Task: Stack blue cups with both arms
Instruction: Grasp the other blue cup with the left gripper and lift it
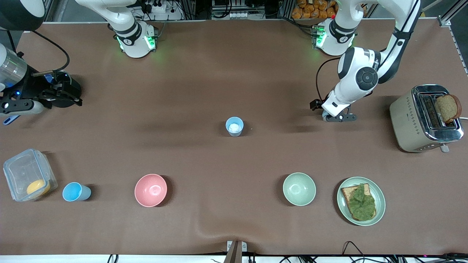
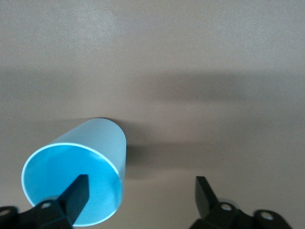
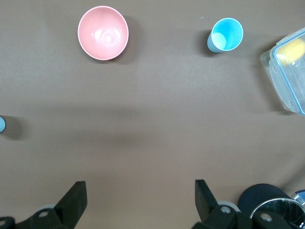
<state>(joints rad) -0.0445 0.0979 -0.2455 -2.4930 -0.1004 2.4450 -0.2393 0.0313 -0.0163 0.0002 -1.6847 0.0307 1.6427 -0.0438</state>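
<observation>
One blue cup (image 1: 234, 126), whitish inside, stands upright at the table's middle. A second blue cup (image 1: 75, 191), bright blue inside, stands near the front edge between the clear container and the pink bowl; it also shows in the right wrist view (image 3: 225, 35). My left gripper (image 1: 338, 117) is low over the table toward the left arm's end, beside a third blue cup, open and empty. In the left wrist view a blue cup (image 2: 81, 167) shows close, one fingertip (image 2: 78, 191) in front of its rim; the left gripper (image 2: 142, 188) spans bare table. My right gripper (image 1: 60, 95) (image 3: 140, 191) hangs high over the right arm's end, open and empty.
A pink bowl (image 1: 150, 190) (image 3: 103, 32) and a pale green bowl (image 1: 299, 189) stand near the front edge. A clear container (image 1: 27, 175) (image 3: 288, 67) holds something yellow. A plate with bread and lettuce (image 1: 361, 201) and a toaster (image 1: 426, 118) with a slice stand at the left arm's end.
</observation>
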